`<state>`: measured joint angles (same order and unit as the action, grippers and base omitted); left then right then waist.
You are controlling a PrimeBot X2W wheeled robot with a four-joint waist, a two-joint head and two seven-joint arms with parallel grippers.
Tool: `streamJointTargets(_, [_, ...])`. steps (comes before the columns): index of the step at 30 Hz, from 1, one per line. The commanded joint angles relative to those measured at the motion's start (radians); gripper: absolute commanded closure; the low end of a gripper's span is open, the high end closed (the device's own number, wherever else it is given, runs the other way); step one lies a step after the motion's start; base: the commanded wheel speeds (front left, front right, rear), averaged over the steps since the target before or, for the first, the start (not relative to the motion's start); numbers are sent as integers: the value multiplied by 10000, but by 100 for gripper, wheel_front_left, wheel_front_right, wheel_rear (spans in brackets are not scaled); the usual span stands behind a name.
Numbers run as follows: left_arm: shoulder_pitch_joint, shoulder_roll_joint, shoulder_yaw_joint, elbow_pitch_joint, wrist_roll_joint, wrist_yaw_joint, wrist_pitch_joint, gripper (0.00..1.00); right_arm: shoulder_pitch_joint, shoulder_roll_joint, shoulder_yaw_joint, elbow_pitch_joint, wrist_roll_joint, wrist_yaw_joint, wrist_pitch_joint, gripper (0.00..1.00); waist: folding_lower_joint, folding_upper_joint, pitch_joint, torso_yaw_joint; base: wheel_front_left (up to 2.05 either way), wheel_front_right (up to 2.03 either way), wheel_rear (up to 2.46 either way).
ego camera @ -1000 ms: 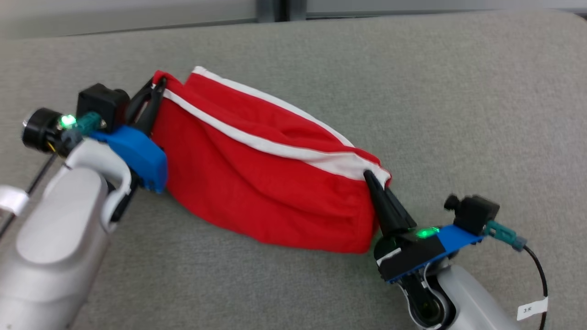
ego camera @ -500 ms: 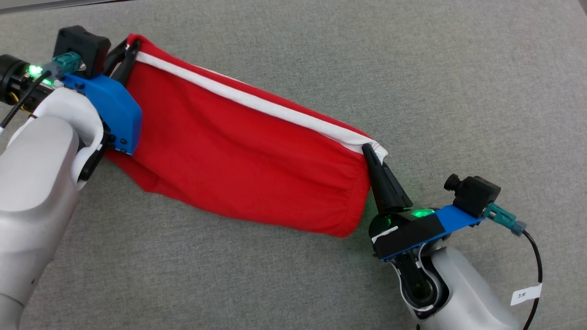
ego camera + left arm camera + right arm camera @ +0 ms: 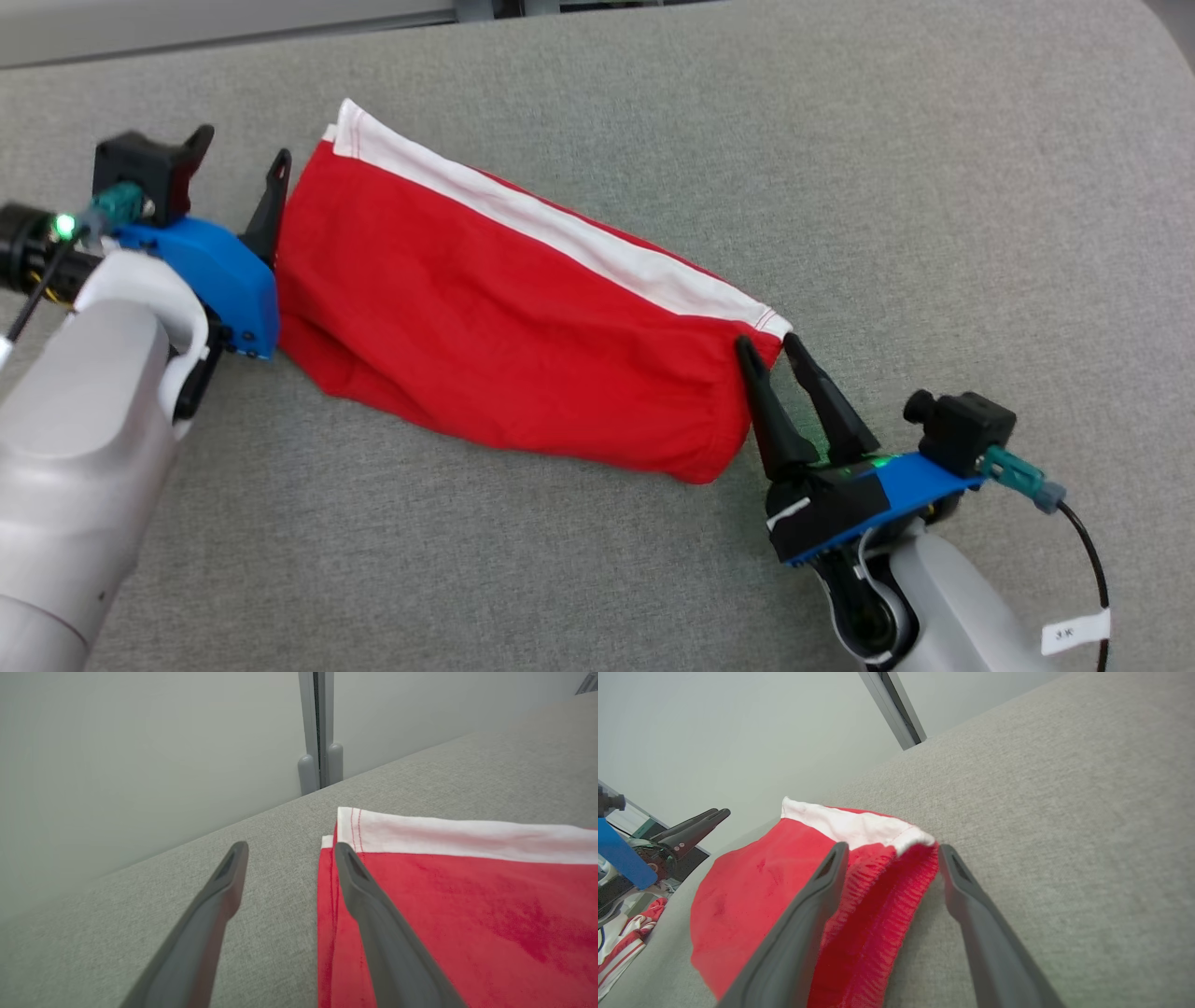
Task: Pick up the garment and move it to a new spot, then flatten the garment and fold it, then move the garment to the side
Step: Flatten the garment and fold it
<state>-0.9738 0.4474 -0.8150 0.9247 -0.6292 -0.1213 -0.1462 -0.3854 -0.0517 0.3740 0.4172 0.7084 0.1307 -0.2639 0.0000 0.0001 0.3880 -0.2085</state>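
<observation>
The garment [image 3: 504, 327] is red with a white band along its far edge, and it lies stretched out on the grey table [image 3: 934, 205]. My left gripper [image 3: 243, 147] stands open at the garment's left end. In the left wrist view the left gripper [image 3: 290, 846] has one finger over the red edge of the garment [image 3: 444, 914] and the other over bare table. My right gripper [image 3: 767, 342] is open at the garment's right corner. In the right wrist view the right gripper [image 3: 893, 848] has that loose corner of the garment [image 3: 878, 896] lying between its fingers.
A pale wall with a grey post [image 3: 320, 728] rises just beyond the table's far edge. Bare grey table surface [image 3: 560, 579] spreads in front of the garment and to its right. Other red and white cloth [image 3: 621, 952] lies past the table's edge in the right wrist view.
Both grippers have opened and let go of the garment's two ends. The garment has settled flat on the table. The head camera has shifted.
</observation>
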Motion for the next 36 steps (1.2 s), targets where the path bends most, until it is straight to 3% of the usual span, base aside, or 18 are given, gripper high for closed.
streamJointTargets(1, [284, -156, 224, 169, -220, 141, -460, 0, 329, -61, -269, -11, -508, 1, -3, 0, 0, -1, -169, 13, 0, 0, 0])
streamJointTargets(12, [1698, -685, 1326, 391, -944, 416, -1195, 0, 1194, -5, -2296, -516, -2814, 1, -4, 0, 0, -1, -512, 82, 0, 0, 0])
streamJointTargets(20, [2020, -921, 1867, 389, -906, 232, -1197, 0, 1223, -2, -2827, -732, -3076, 1, -4, 0, 0, -1, -279, -28, 0, 0, 0])
streamJointTargets(27, [2141, -1379, 1415, 1475, -1219, -12, 11, 0, 1307, 2, -3346, -664, -3328, 1, -4, 0, 0, -1, -334, -52, 0, 0, 0])
streamJointTargets(28, [2191, -1450, 1382, 1584, -1257, -34, 169, 56, 1317, 2, -3406, -665, -3381, 1, -4, 0, 0, -1, -380, -35, 0, 0, 0])
streamJointTargets(29, [2235, -1525, 1348, 1660, -1307, -52, 270, 100, 1343, 5, -3423, -641, -3408, 1, -4, 0, 0, -1, -440, -13, 0, 0, 0])
streamJointTargets(36, [2494, -1866, 1412, 1707, -1561, -87, -409, 100, 1573, 1, -3556, -418, -3643, 1, -4, 0, 0, -1, -1082, 300, 0, 0, 0])
